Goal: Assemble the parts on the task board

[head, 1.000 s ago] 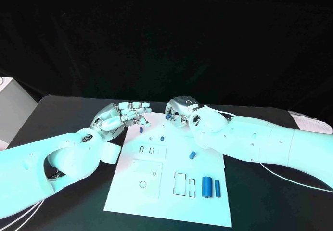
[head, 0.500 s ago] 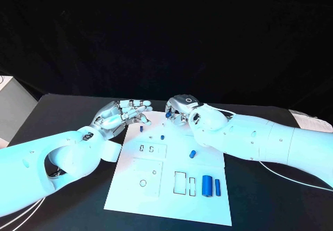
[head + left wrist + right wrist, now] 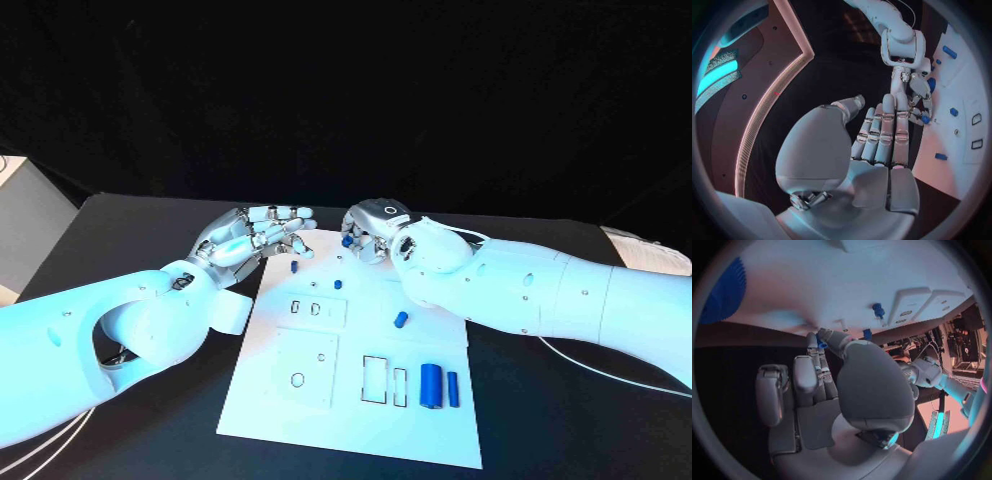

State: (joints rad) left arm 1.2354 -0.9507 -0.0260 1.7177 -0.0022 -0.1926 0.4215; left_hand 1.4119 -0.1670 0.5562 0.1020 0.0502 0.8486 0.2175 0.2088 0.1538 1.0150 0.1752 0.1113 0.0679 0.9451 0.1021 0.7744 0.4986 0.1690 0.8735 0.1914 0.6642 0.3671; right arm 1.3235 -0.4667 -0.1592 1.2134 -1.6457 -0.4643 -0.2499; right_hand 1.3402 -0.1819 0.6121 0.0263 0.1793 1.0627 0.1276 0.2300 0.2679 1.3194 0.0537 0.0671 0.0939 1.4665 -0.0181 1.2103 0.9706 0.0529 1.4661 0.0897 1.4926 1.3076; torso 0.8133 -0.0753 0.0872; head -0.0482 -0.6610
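The white task board (image 3: pixel 353 420) lies in the middle of the black counter (image 3: pixel 130 240), its far edge beneath both hands.

The left hand (image 3: pixel 257 237) hovers at the board's far left corner. Its fingers are held together and slightly curled, and nothing is visible in them. A small blue peg (image 3: pixel 293 268) stands on the board well below its fingertips; they do not touch.

The right hand (image 3: pixel 372 235) is at the far edge of the board, near the middle. It pinches a small blue part (image 3: pixel 348 241) between thumb and fingertip, the remaining fingers curled in; the right wrist view shows the blue piece (image 3: pixel 821 344) at the fingertips, close above the board.

Other parts on the board: a second small peg (image 3: pixel 338 285) standing in the far half, a short blue piece (image 3: pixel 401 321) lying near the right edge, and a thick blue cylinder (image 3: pixel 430 388) with a thinner blue rod (image 3: pixel 453 391) just beside it, near the front right corner. Outlined rectangular recesses (image 3: pixel 382 381) sit left of the cylinder.
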